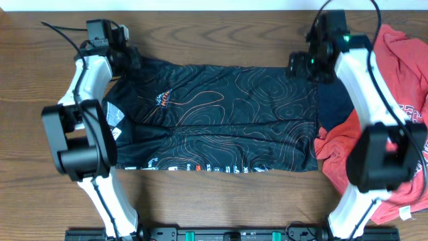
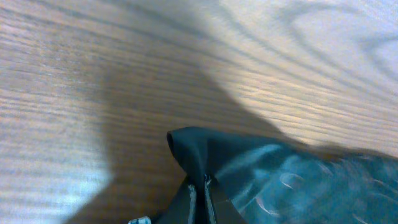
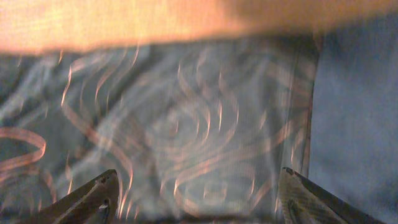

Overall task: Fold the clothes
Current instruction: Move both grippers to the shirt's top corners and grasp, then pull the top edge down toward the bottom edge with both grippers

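Counter [image 1: 221,33] carries the black jersey [image 1: 227,114] spread flat at centre, with the red T-shirt [image 1: 401,53] heaped at its right end and the navy garment [image 1: 332,104] between. Right tool [image 3: 199,173] gapes wide over the jersey's far right corner, gripping nothing. Left tool [image 1: 127,57] sits at the far left corner; it is shut, pinching the fabric.

A dark brown wooden table [image 1: 40,167] with visible grain. A black jersey [image 1: 221,117] with thin orange contour lines lies spread flat across its middle. At the right edge sits a crumpled red T-shirt [image 1: 398,53]. A navy garment [image 1: 332,104] shows between the two, touching both.
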Robot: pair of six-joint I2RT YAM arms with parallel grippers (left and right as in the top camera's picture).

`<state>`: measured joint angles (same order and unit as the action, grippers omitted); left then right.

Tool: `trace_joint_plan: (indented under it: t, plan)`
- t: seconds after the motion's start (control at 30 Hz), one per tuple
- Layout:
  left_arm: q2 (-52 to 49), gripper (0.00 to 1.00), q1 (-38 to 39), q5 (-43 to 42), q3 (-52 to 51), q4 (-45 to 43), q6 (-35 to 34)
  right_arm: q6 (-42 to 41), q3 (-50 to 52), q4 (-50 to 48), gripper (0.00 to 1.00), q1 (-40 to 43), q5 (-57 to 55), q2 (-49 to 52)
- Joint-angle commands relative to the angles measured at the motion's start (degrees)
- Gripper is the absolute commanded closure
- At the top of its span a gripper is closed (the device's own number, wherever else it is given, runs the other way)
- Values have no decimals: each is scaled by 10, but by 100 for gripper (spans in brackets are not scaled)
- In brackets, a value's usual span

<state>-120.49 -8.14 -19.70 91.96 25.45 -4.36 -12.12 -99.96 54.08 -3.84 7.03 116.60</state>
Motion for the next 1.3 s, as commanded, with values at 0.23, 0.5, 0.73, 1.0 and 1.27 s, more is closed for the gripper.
trace_joint_plan:
  t: [0.23,0.5,0.73,1.0,1.27]
  plan:
    - [33,94,-3,-21,7,76,-9,8,-87,-41,14,47,-94,149]
    - [33,94,-3,-21,7,106,-9,-12,-87,-85,21,50,-83,159]
    - [33,94,-3,-21,7,115,-9,-12,-87,-93,25,44,-80,184]
    - [33,94,-3,-21,7,116,-9,-16,-87,-113,54,38,-76,191]
    - [33,94,-3,-21,7,116,-9,-16,-87,-111,90,38,-76,191]
